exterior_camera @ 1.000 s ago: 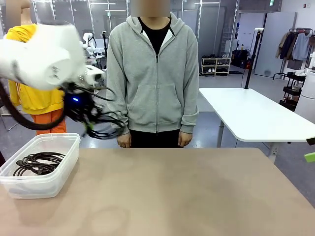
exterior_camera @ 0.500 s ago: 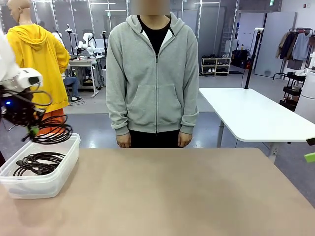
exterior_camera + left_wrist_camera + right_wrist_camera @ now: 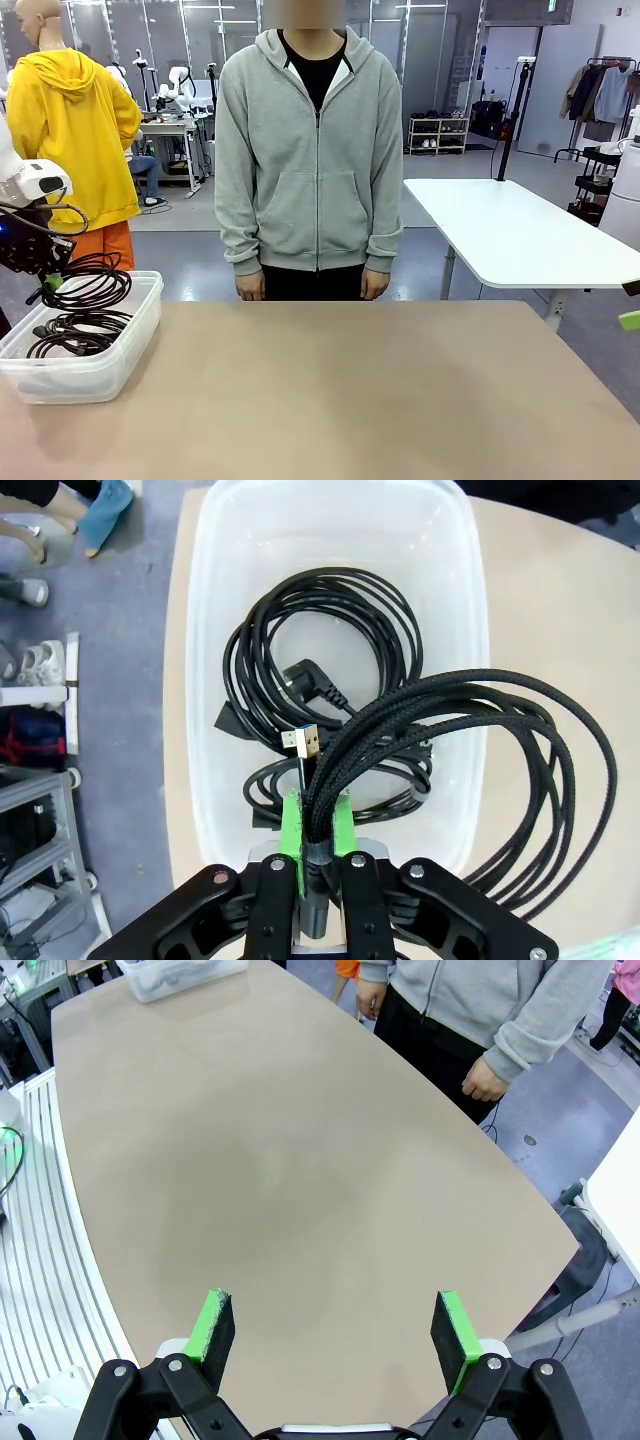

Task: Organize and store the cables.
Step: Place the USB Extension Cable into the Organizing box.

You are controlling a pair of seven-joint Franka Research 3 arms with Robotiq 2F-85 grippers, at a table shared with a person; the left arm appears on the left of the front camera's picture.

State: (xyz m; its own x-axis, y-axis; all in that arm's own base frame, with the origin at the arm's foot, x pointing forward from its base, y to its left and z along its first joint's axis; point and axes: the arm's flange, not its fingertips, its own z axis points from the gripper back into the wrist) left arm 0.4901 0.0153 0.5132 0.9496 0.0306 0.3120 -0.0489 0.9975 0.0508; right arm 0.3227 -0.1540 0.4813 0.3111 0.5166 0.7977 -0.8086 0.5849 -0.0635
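Note:
My left gripper (image 3: 45,287) hangs over the clear plastic bin (image 3: 120,350) at the table's left end, shut on a coiled braided black cable (image 3: 95,285). From the left wrist the gripper (image 3: 316,825) pinches the bundled strands of that coil (image 3: 480,750), whose loops hang out past the bin's wall (image 3: 205,680). Another coiled black cable with a mains plug (image 3: 300,685) lies on the bin's floor, also visible from the front (image 3: 80,333). My right gripper (image 3: 334,1328) stands open above the bare table top (image 3: 250,1180), nothing between its fingers.
A person in a grey hoodie (image 3: 310,160) stands at the far edge, hands hanging down (image 3: 376,284). The bin appears small at the far corner from the right wrist (image 3: 180,975). A second white table (image 3: 510,235) stands behind on the right.
My left arm has swung further left and lowered slightly, carrying the braided coil from beside the bin to just over it. The right arm has not moved.

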